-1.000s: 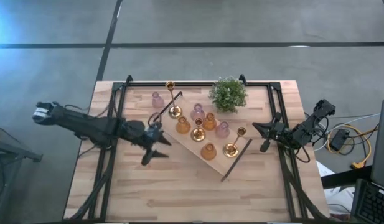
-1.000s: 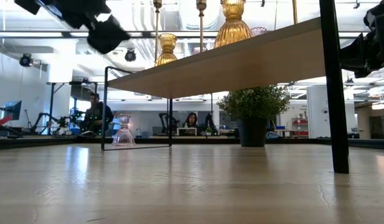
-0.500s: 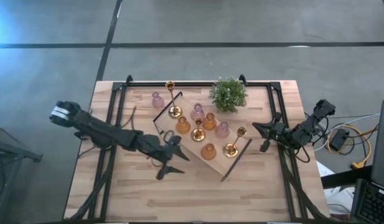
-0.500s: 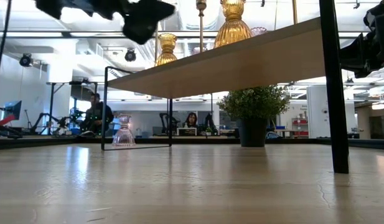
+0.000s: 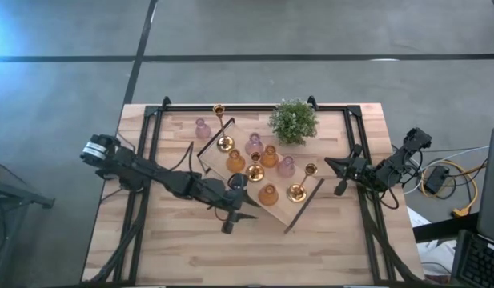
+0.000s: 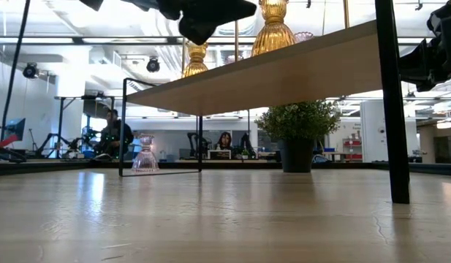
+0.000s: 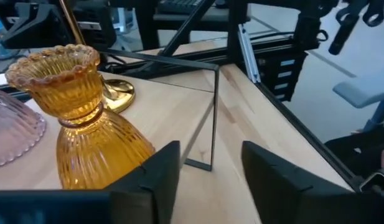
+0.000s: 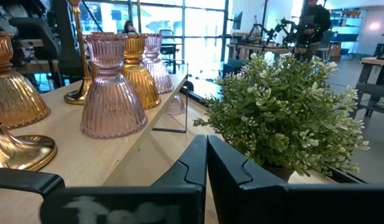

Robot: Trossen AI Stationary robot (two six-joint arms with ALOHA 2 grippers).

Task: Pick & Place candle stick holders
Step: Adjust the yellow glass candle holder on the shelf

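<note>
A: Okay, left gripper [image 5: 240, 210]?
B: Reaching across the table [image 5: 182, 248], hovering at the near edge of the wooden tray [image 5: 238, 188], fingers [image 7: 160, 168] spread, nothing between them. An amber holder [image 7: 79, 124] sits right in front of it on the tray, not touched.
A: Right gripper [image 5: 340, 172]?
B: Parked at the right edge of the table, fingers [image 8: 192, 162] pressed together, empty, facing the potted plant [image 5: 294, 121].
A: Holders?
B: Most stand on the tray: amber ones [image 5: 268, 194], pink ones [image 5: 286, 166], gold brass ones [image 5: 296, 192]. One pink holder [image 5: 202, 128] stands off the tray, on the table near the far left corner. A tall-stemmed gold one [image 5: 223, 142] is at the tray's far end.
</note>
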